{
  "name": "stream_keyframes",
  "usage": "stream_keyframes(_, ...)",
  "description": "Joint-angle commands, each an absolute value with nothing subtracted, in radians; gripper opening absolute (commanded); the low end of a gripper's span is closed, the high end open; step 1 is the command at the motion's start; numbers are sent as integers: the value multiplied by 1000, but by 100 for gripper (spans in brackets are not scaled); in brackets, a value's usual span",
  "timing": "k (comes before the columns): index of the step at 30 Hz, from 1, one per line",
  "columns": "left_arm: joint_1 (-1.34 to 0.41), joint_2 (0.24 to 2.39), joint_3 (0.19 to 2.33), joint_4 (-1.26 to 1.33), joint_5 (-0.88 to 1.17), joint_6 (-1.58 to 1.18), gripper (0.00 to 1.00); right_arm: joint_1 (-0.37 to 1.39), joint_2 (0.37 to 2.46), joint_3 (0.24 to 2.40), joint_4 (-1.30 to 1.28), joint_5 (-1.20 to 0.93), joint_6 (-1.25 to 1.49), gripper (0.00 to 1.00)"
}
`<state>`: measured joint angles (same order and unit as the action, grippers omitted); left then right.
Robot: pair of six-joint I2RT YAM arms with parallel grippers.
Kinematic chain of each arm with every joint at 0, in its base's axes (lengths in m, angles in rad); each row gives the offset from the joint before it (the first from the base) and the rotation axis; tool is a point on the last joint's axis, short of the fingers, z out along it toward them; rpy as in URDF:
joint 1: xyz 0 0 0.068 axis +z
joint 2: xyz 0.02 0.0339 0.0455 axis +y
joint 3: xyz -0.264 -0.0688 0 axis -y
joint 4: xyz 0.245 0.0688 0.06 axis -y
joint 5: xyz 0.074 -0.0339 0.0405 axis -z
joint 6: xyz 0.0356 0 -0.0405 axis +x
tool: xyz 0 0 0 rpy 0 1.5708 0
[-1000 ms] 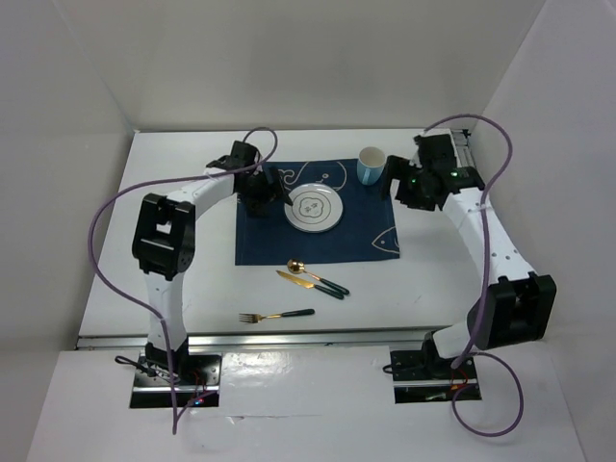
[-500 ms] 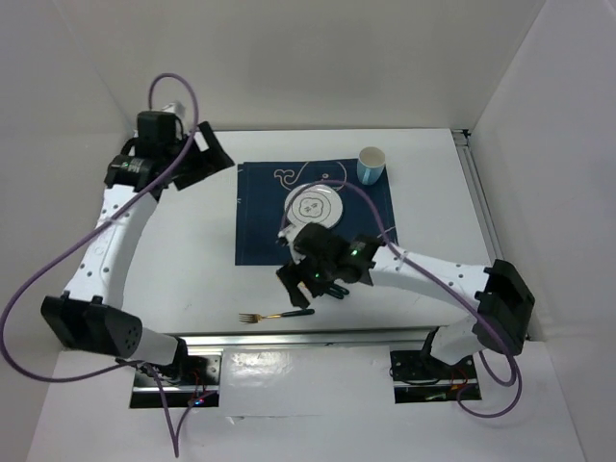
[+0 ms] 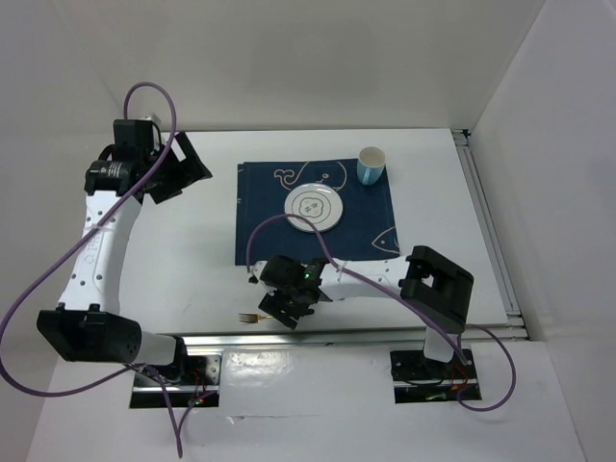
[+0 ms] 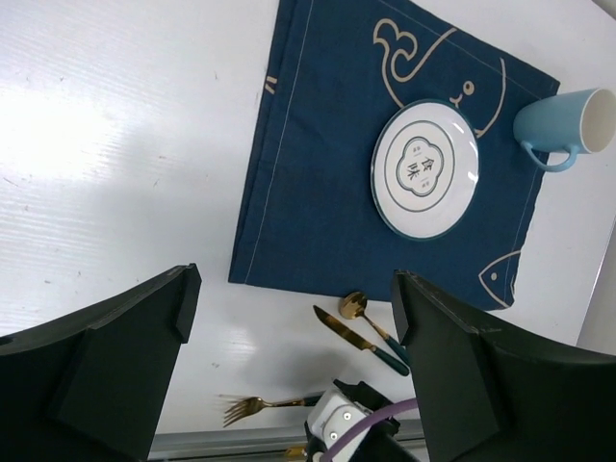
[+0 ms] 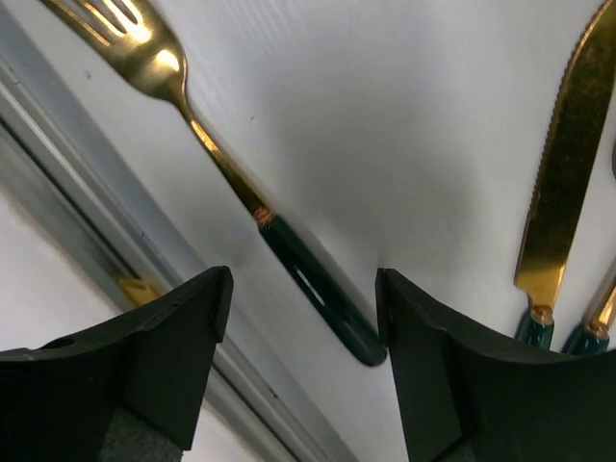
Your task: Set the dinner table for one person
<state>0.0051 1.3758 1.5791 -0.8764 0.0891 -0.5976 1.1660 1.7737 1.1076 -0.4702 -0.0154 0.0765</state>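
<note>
**Right end effector** (image 5: 303,322): jaws spread, straddling the green handle of the fork (image 5: 223,166), nothing pinched.
**Fork:** lies beside the metal rail (image 5: 67,164) at the edge of the table (image 3: 192,252), lower centre of the overhead frame. The table fills the middle of that view.
**Risk:** fingers closing askew on so thin a handle may skid it against the rail or nudge the knife (image 5: 561,173) at right.
**Left end effector** (image 4: 289,371): spread, empty, upper left of the overhead frame.
**Change:** half a second earlier the right end effector sat higher in frame, over the knife and spoon (image 4: 354,306).
</note>
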Motion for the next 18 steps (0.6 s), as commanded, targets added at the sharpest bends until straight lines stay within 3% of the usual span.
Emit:
stream_keyframes(1, 23, 1348, 1562, -884, 120, -568, 100, 1166, 1812, 1146, -388, 9, 37, 72)
stream_keyframes(4, 34, 1348, 1552, -884, 129, -558, 100, 1166, 1845, 1126, -373, 9, 37, 60)
stream_keyframes(5, 44, 1348, 1562, -893, 129, -558, 100, 1166, 1845, 1115, -364, 9, 28, 47)
stream_keyframes(6, 44, 1348, 1562, -893, 129, -558, 100, 1175, 1845, 1115, -364, 18, 28, 47)
stream_keyframes(7, 54, 1348, 1572, -893, 129, -558, 100, 1175, 1845, 1115, -364, 18, 28, 40)
stream_keyframes(8, 54, 1348, 1588, -893, 138, -558, 100, 1175, 1830, 1115, -373, 28, 18, 29)
stream_keyframes(12, 74, 1348, 1637, -913, 159, -549, 100, 1195, 1776, 1156, -420, 67, 18, 2)
stream_keyframes(18, 92, 1342, 1736, -954, 170, -586, 100, 1149, 1743, 1335, -537, 120, 96, 0)
